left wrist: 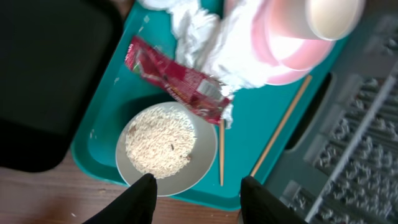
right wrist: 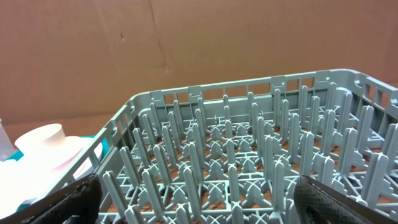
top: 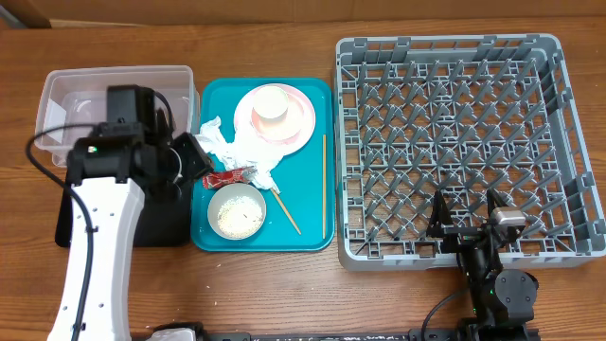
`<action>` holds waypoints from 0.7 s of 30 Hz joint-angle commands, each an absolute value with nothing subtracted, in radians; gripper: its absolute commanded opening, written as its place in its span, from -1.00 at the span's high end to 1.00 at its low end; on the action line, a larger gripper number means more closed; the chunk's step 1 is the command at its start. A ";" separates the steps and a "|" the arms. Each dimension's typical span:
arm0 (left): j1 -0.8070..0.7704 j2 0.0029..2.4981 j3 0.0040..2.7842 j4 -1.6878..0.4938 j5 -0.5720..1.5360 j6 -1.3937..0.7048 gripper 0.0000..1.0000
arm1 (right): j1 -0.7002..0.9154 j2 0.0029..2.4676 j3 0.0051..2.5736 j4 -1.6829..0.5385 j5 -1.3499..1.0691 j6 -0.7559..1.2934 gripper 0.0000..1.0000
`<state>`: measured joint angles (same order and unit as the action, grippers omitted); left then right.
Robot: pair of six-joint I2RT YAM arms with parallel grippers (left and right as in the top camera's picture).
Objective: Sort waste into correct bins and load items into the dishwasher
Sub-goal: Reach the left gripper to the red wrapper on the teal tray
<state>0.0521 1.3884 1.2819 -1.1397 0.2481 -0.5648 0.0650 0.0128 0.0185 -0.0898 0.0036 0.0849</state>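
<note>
On the teal tray (top: 309,194) lie a white bowl (top: 237,211) of rice (left wrist: 158,140), a red wrapper (top: 230,177), crumpled napkins (top: 232,142) and two chopsticks (top: 324,180). A cream cup (top: 272,102) sits upside down on the pink plate (top: 295,123). My left gripper (top: 201,161) hovers at the tray's left edge. In the left wrist view its fingers (left wrist: 146,193) stand apart with nothing between them, one tip over the bowl's near rim (left wrist: 205,155). My right gripper (top: 466,216) is open at the near wall of the grey dish rack (top: 454,142).
A clear tub (top: 85,95) stands at the back left, and the black tray (top: 161,223) lies in front of it, partly under my left arm. The dish rack holds nothing on its pegs (right wrist: 249,155). Bare wooden table surrounds everything.
</note>
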 commanded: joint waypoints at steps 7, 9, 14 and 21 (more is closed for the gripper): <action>0.051 1.439 1.075 -0.966 0.339 -0.768 0.09 | 0.059 0.003 0.008 -0.084 -0.002 0.081 -1.00; 0.051 1.457 1.061 -0.934 0.340 -0.776 0.08 | 0.059 0.003 0.008 -0.084 -0.002 0.081 -1.00; 0.051 1.526 1.060 -0.882 0.342 -0.787 0.07 | 0.059 0.003 0.008 -0.084 -0.002 0.081 -1.00; 0.051 1.634 1.060 -0.839 0.377 -0.793 0.09 | 0.059 0.003 0.008 -0.084 -0.002 0.081 -1.00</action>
